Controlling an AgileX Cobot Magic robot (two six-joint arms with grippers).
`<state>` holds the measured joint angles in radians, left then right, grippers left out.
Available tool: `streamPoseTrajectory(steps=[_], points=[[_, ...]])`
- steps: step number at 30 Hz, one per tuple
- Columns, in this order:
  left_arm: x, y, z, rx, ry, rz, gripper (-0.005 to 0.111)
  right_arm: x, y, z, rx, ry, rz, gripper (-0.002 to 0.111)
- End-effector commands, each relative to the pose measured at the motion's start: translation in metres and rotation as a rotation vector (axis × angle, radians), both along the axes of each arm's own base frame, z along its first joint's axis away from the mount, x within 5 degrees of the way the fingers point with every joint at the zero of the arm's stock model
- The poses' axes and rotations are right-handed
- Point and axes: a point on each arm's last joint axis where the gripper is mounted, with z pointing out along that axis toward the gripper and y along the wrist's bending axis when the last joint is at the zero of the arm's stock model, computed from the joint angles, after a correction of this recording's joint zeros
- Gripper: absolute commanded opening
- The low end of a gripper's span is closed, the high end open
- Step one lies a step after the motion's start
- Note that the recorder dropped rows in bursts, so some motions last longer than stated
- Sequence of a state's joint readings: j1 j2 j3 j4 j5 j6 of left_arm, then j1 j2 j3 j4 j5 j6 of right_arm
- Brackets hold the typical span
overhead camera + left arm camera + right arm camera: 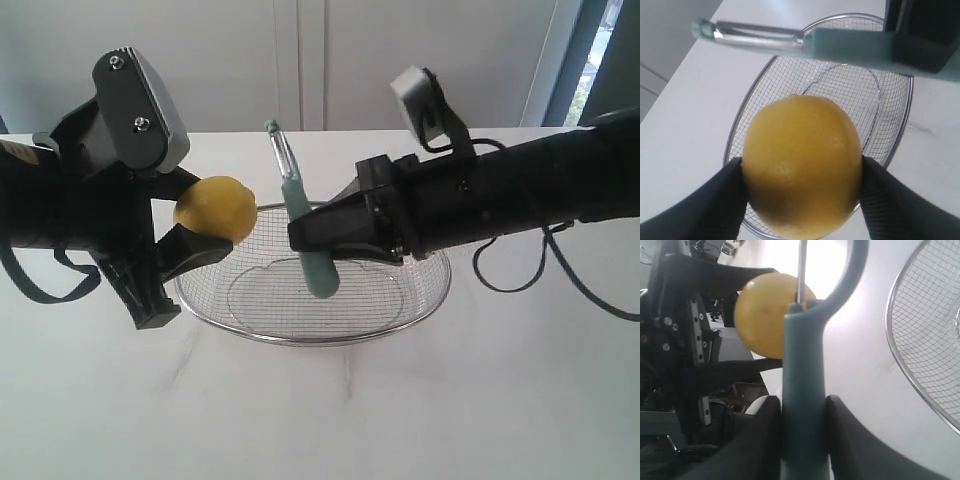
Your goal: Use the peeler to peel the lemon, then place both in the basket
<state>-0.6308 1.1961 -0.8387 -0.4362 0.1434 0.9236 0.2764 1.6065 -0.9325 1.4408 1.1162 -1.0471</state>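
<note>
- Left gripper (203, 218) clamps the lemon (215, 207) at centre-left of frame, over the left rim of the basket (310, 340).
- Right gripper (305, 238) clamps the peeler (292, 190) by its handle. Long axis near upright, blade end up.
- Lemon sits just left of peeler, apparently not touching. Blade is higher than fruit.

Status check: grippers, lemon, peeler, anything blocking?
Left gripper shut on lemon. Right gripper shut on peeler, blade off the skin. Basket below; nothing between them.

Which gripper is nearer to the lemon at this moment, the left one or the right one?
Left. The left gripper holds the lemon between its fingers. The right gripper holds the peeler beside the lemon and is apart from it.
</note>
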Motion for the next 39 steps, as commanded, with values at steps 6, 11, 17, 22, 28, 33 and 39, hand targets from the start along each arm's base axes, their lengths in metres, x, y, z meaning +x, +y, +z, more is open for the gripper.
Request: streamPoseTrajectory(steps=[6, 11, 17, 22, 28, 33, 39], points=[[-0.002, 0.001, 0.003, -0.015, 0.003, 0.004, 0.000, -0.020, -0.040, 0.044, -0.067, -0.139, -0.052, 0.000], [-0.002, 0.001, 0.002, -0.009, 0.001, 0.001, 0.000, -0.034, -0.060, 0.057, -0.171, -0.178, -0.095, 0.000], [-0.002, 0.001, 0.002, -0.009, 0.001, 0.001, 0.000, -0.042, -0.081, 0.052, -0.356, -0.181, -0.214, 0.000], [-0.002, 0.001, 0.002, -0.009, 0.001, 0.001, 0.000, -0.037, -0.091, 0.028, -0.443, -0.161, -0.358, 0.000], [-0.002, 0.001, 0.002, -0.011, 0.003, 0.003, 0.000, -0.033, -0.090, -0.003, -0.414, -0.053, -0.402, 0.000], [-0.002, 0.001, 0.002, -0.011, 0.003, 0.003, 0.000, -0.028, -0.070, -0.019, -0.320, 0.009, -0.315, 0.000], [-0.002, 0.001, 0.002, -0.011, 0.003, 0.003, 0.000, -0.021, -0.034, -0.039, -0.237, 0.039, -0.242, 0.000]])
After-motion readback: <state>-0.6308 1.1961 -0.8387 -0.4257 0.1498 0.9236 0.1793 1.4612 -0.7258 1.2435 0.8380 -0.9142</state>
